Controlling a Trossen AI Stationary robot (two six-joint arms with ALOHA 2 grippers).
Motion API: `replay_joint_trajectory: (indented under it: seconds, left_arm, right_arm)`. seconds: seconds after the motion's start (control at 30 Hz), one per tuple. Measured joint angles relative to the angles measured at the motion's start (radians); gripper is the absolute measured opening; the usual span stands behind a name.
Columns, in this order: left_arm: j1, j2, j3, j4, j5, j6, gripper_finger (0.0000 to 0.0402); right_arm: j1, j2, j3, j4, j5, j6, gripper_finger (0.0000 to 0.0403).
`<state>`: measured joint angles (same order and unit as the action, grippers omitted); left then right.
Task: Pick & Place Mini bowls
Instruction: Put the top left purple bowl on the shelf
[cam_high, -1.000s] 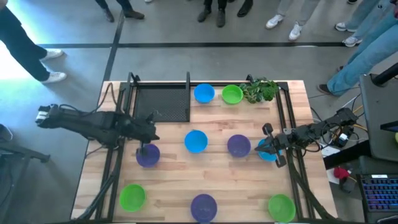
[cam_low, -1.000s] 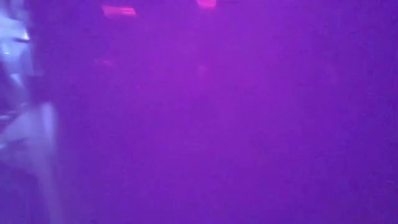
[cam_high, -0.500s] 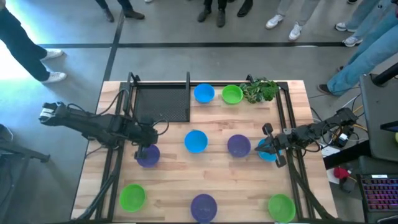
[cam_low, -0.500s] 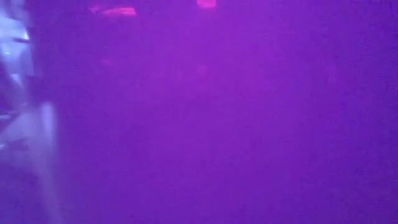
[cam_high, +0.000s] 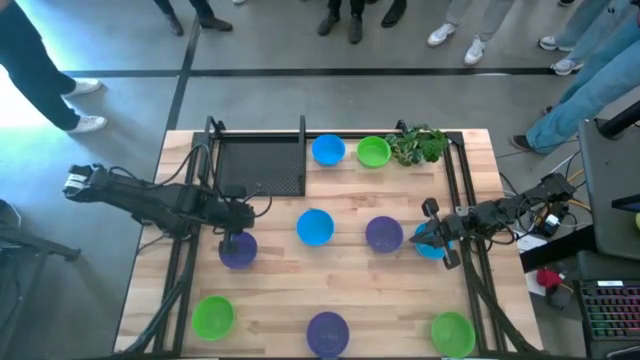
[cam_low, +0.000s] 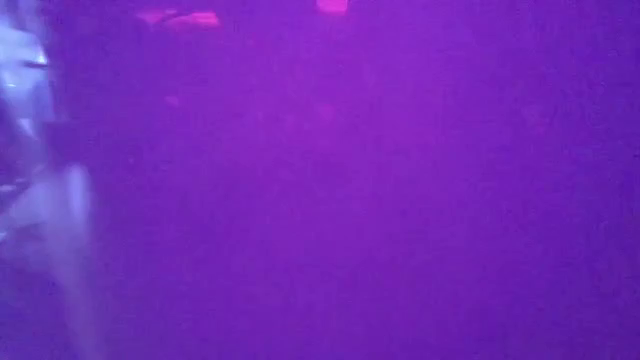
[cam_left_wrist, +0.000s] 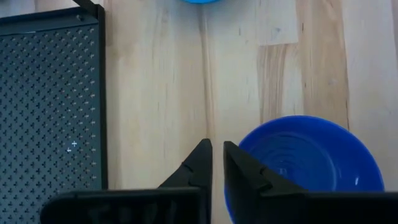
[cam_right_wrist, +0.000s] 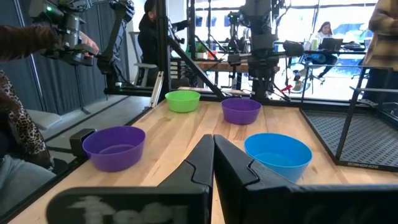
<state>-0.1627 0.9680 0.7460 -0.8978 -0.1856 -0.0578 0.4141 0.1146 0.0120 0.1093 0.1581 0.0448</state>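
Several mini bowls in blue, green and purple stand upright on the wooden table (cam_high: 400, 290). My left gripper (cam_high: 232, 232) (cam_left_wrist: 217, 152) points down at the far rim of a purple bowl (cam_high: 240, 254) (cam_left_wrist: 311, 155), its fingers nearly shut with a narrow gap over bare wood. My right gripper (cam_high: 420, 238) (cam_right_wrist: 212, 146) is shut and hovers level at the table's right, over a blue bowl (cam_high: 432, 250). The low view is filled with purple and shows little else. My left gripper has one finger (cam_left_wrist: 239, 168) standing at the outside of the purple bowl's rim (cam_left_wrist: 244, 144), coming from above. Nothing lies between the fingers. I cannot tell whether the finger touches the rim. The bowl sits upright on the table.
A black perforated tray (cam_high: 260, 165) lies at the far left, with a blue bowl (cam_high: 327, 150), a green bowl (cam_high: 373, 152) and a leafy sprig (cam_high: 420, 145) along the far edge. Other bowls stand mid-table (cam_high: 315, 227) and at the near edge (cam_high: 212, 315). People stand beyond the table.
My left arm has moved slightly toward the table's right, and its gripper has shifted a little toward the near edge, over the purple bowl's far rim. No bowl has moved.
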Motion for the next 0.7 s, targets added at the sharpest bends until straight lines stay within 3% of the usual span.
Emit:
replay_joint_trajectory:
  seconds: [0.33,0.7]
  left_arm:
    - [0.000,0.036,-0.020,0.014,0.007,0.041,0.0053]
    - [0.000,0.209,-0.021,0.016,0.069,0.064,0.0053]
  right_arm:
    - [0.000,0.000,0.000,0.000,0.000,0.000,0.0008]
    - [0.000,0.000,0.000,0.000,0.000,0.000,0.0008]
